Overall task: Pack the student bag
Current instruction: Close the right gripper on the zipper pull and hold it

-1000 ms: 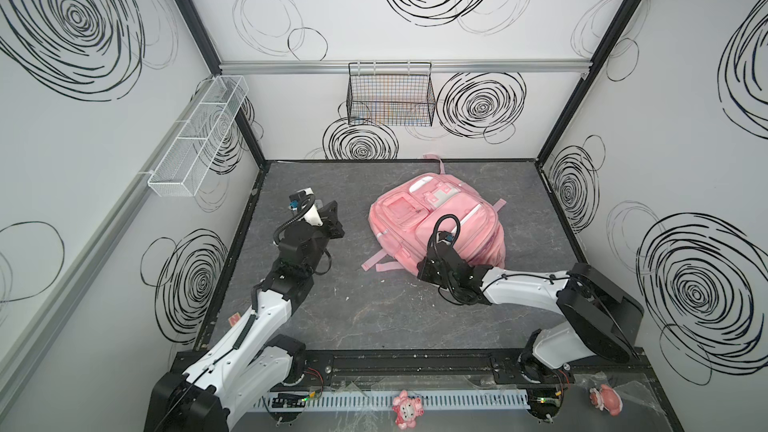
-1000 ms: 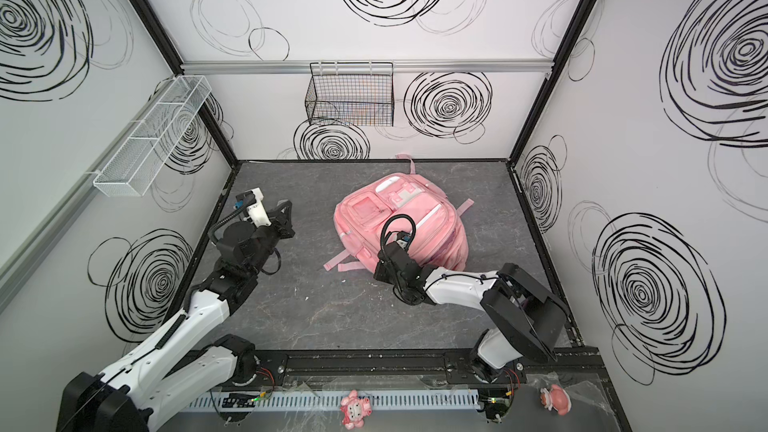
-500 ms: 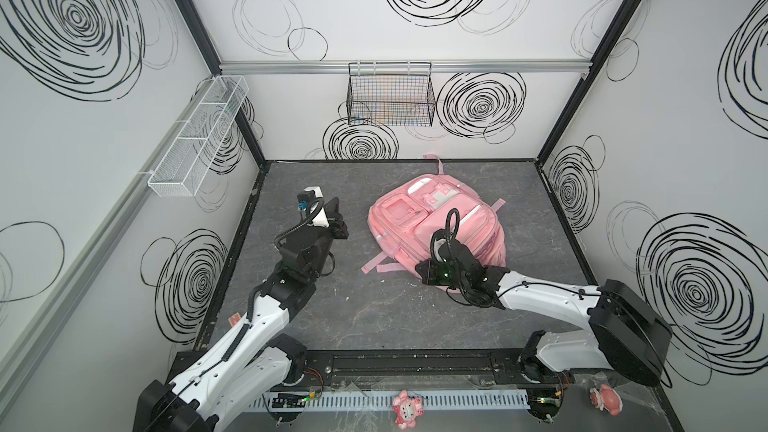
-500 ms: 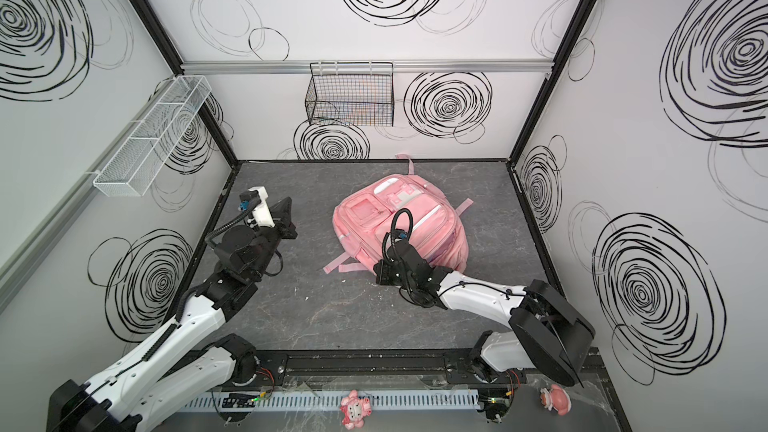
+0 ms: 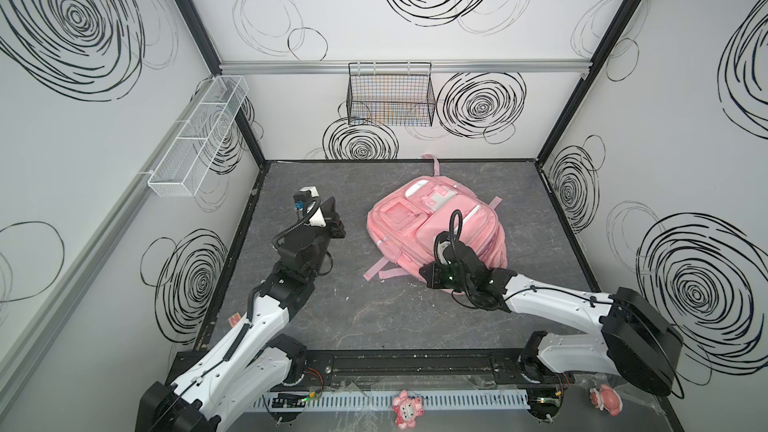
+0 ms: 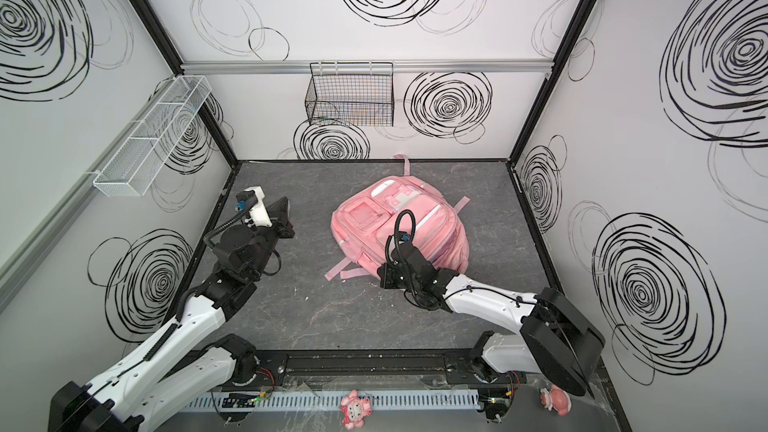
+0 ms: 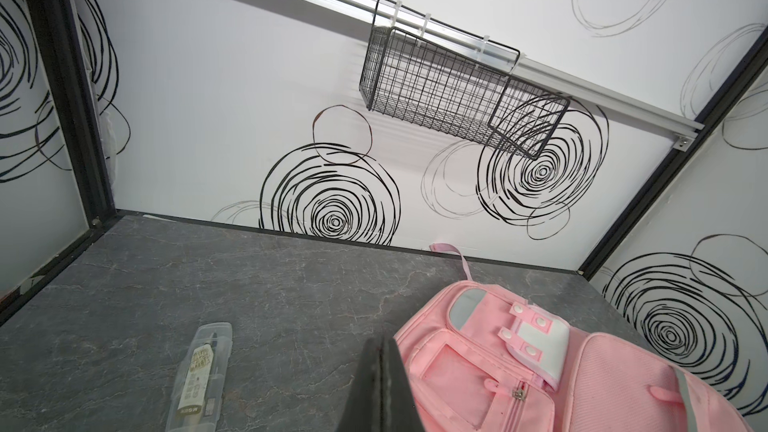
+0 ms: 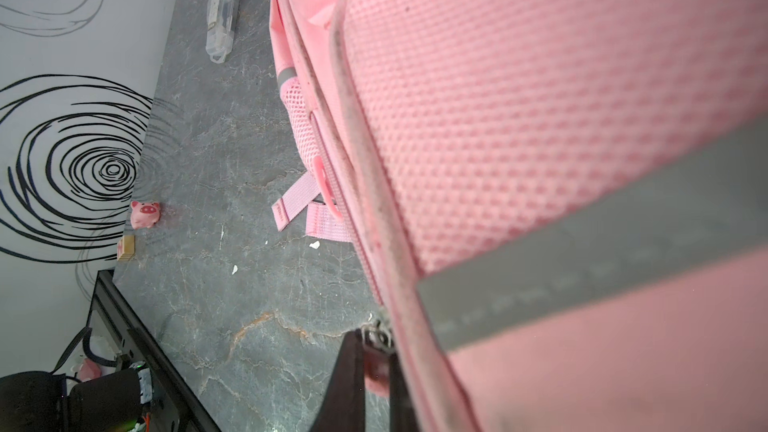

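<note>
Here, a grey marbled table (image 5: 374, 317) stands between white swirl-painted walls (image 5: 291, 118). The student bag (image 5: 478, 222) lies flat right of the middle; at its near edge the right pincer (image 8: 374, 349) is closed on a zipper pull (image 8: 376, 335) (seen from the right wrist). The left pincer (image 7: 380, 351), closed and empty, hovers beside a clear pen case (image 7: 201, 371).

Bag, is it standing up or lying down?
Lying down. The bag lies flat on the table, front pockets facing up.
</note>
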